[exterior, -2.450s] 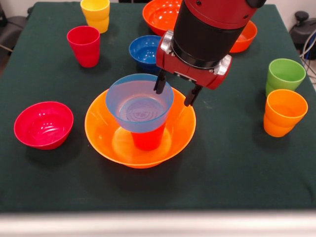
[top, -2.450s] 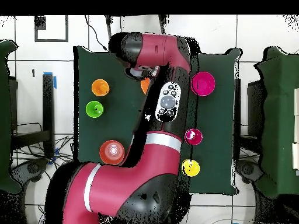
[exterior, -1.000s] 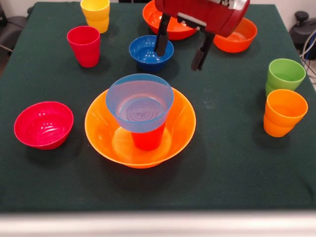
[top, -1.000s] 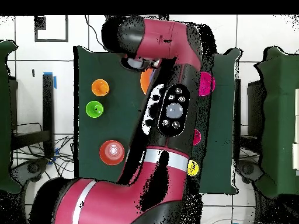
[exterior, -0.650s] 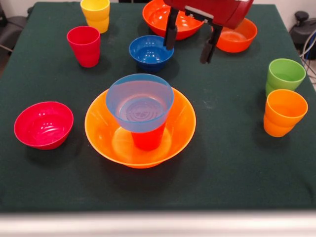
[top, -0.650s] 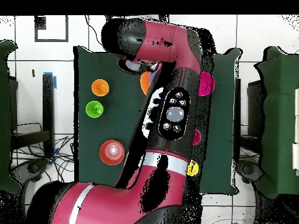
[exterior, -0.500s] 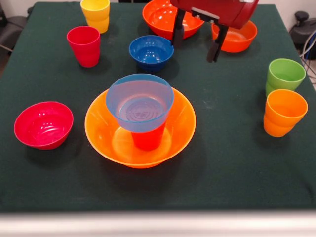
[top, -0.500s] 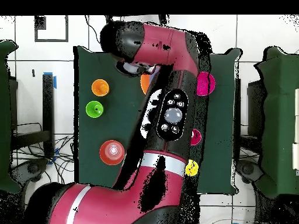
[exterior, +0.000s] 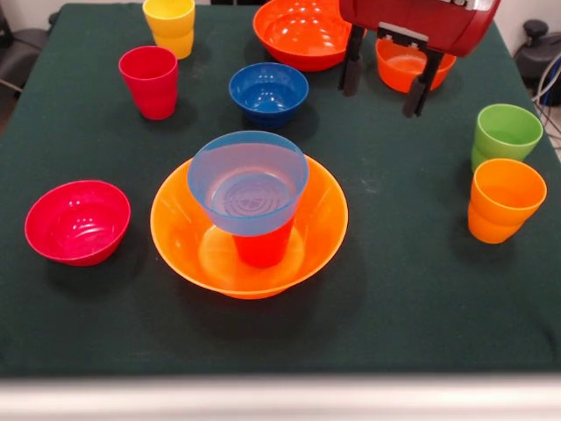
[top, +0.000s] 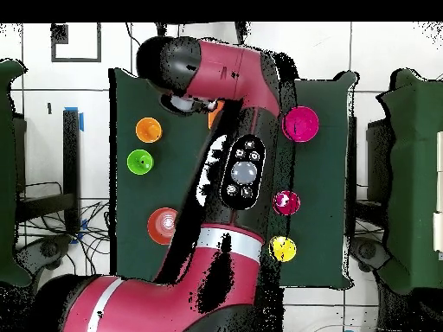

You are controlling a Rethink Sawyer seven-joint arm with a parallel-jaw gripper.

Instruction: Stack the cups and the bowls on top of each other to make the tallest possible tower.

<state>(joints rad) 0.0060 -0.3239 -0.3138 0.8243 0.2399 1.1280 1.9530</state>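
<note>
The tower stands at the table's middle in the front view: a wide orange bowl (exterior: 175, 237), a red-orange cup (exterior: 261, 249) upright in it, and a light blue bowl (exterior: 248, 180) on top. My gripper (exterior: 384, 79) is open and empty. It hangs high at the near side, just right of the tower. Loose on the cloth are a dark blue bowl (exterior: 268, 92), a magenta bowl (exterior: 77, 221), a large red-orange bowl (exterior: 302, 33), and crimson (exterior: 149, 81), yellow (exterior: 171, 24), green (exterior: 506, 133) and orange (exterior: 504, 200) cups. In the overhead view the arm hides the gripper and the tower.
The table wears a dark green cloth (exterior: 412, 289). In the overhead view my arm (top: 242, 173) lies across the table's middle, with the orange cup (top: 148, 130), green cup (top: 139, 161) and orange-red bowl (top: 163, 225) on one side and the magenta bowl (top: 300, 124) on the other.
My gripper has moved to the right in the front view, staying high near the tower. It stays open. The cups and bowls have not moved.
</note>
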